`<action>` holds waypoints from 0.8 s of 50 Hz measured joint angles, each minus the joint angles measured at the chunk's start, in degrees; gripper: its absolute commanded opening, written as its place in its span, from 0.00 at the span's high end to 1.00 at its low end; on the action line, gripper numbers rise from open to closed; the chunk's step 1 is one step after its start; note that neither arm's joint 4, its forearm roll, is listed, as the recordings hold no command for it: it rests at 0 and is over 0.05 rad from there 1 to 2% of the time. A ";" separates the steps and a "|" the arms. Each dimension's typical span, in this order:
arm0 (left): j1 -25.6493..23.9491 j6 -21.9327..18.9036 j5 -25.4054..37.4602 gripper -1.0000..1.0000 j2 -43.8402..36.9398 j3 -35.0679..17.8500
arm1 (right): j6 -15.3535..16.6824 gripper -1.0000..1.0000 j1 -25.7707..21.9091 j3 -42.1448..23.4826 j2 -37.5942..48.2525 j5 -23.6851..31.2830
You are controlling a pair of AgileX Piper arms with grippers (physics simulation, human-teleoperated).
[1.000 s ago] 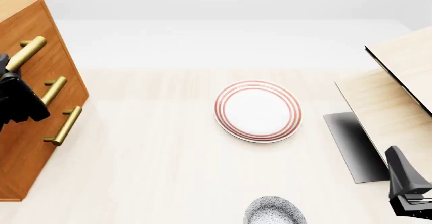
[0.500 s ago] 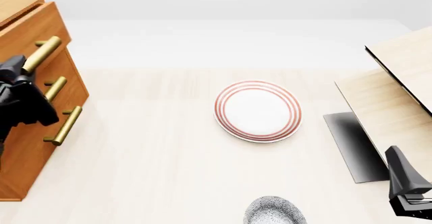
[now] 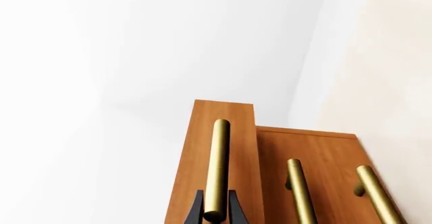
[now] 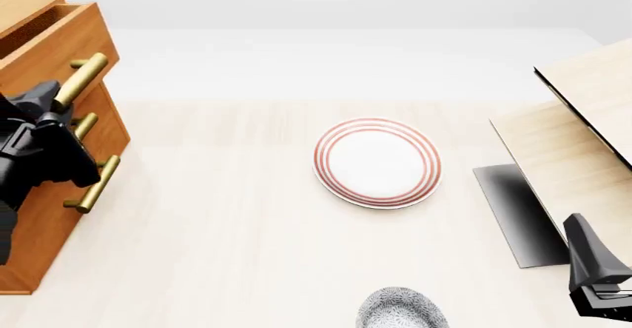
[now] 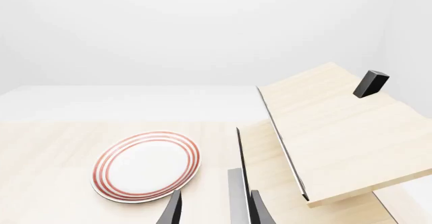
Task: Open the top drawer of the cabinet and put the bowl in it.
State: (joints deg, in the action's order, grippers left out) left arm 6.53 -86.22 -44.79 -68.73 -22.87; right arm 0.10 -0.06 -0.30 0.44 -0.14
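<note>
The orange-brown cabinet (image 4: 35,224) stands at the table's left edge. Its top drawer (image 4: 61,38) is slid partly out toward the table's middle, ahead of the two lower fronts. My left gripper (image 4: 58,109) is shut on the drawer's brass bar handle (image 4: 84,75); in the left wrist view the black fingertips (image 3: 196,211) pinch the handle (image 3: 219,168) near its end. The speckled bowl (image 4: 400,310) sits at the near edge, cut off by the picture's bottom. My right gripper (image 4: 599,282) rests at the near right, open and empty, away from the bowl.
A flat white plate with red rings (image 4: 377,162) lies mid-table, also visible as the plate (image 5: 146,166) in the right wrist view. A pale light-wood structure (image 4: 578,132) with a dark base fills the right side. The two lower drawers are shut.
The top drawer has slid farther out of the cabinet, pulled by my left gripper on its handle. The right arm, bowl and plate have not moved.
</note>
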 measured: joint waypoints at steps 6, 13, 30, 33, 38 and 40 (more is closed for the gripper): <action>-1.02 -0.04 -0.43 1.00 -0.08 0.19 | 0.00 0.00 0.00 0.00 0.00 0.00; -2.25 -0.14 -1.05 1.00 -0.25 0.41 | 0.00 0.00 0.00 0.00 0.00 0.00; -3.67 -0.63 -4.11 1.00 -1.34 1.15 | 0.00 0.00 0.01 0.00 0.01 0.00; -3.96 -0.70 -4.63 1.00 -1.51 1.27 | 0.00 0.00 0.00 0.00 0.01 0.00; -4.54 -0.95 -5.52 1.00 -1.81 1.46 | 0.00 0.00 0.00 0.00 0.00 0.00; -4.75 -1.11 -5.90 1.00 -1.95 1.55 | 0.00 0.00 0.00 0.00 0.00 0.00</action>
State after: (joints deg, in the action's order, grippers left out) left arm 1.78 -87.32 -50.68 -70.67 -21.32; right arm 0.10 -0.06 -0.30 0.44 -0.14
